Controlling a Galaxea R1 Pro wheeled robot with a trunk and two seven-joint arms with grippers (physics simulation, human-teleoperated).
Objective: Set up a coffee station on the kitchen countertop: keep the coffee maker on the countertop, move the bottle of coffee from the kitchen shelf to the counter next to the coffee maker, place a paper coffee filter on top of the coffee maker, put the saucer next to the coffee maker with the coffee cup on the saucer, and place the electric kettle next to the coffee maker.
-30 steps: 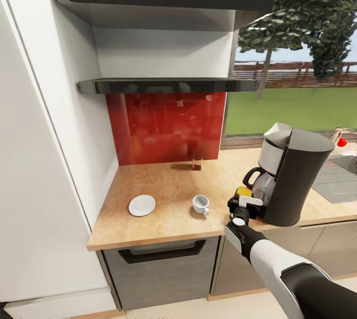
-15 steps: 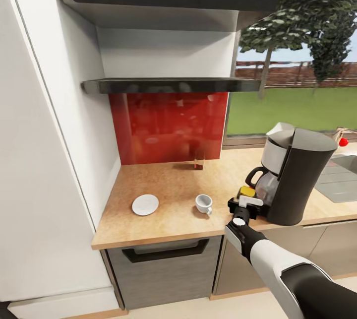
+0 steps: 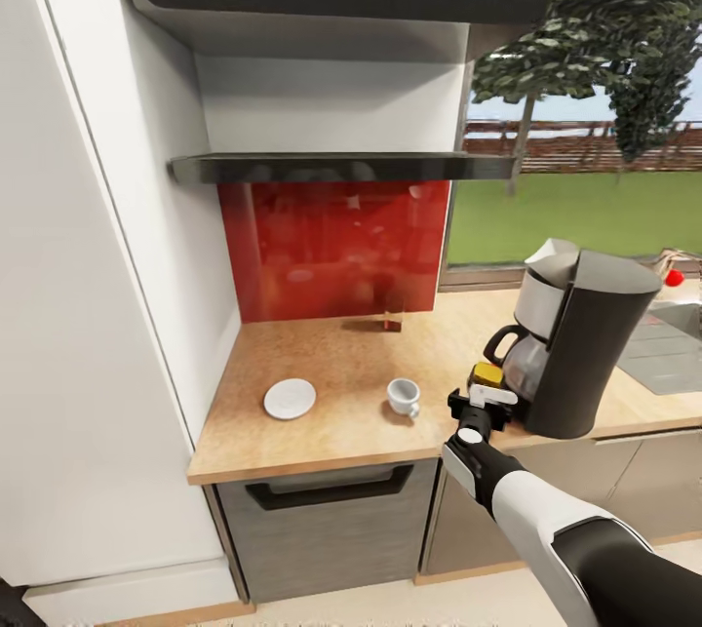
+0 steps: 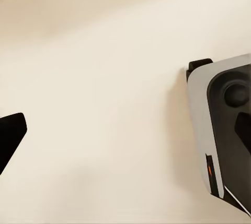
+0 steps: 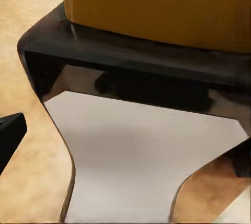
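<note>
Our right gripper point(image 3: 481, 402) holds the yellow-lidded bottle point(image 3: 485, 376) at the black coffee maker point(image 3: 575, 354); white cup point(image 3: 402, 396) at 9 o'clock, white saucer point(image 3: 290, 399) beyond.

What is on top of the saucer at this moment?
Nothing. The saucer lies bare on the countertop, and the coffee cup stands apart beside it, directly on the wood. Whatever is under the saucer is covered.
</note>
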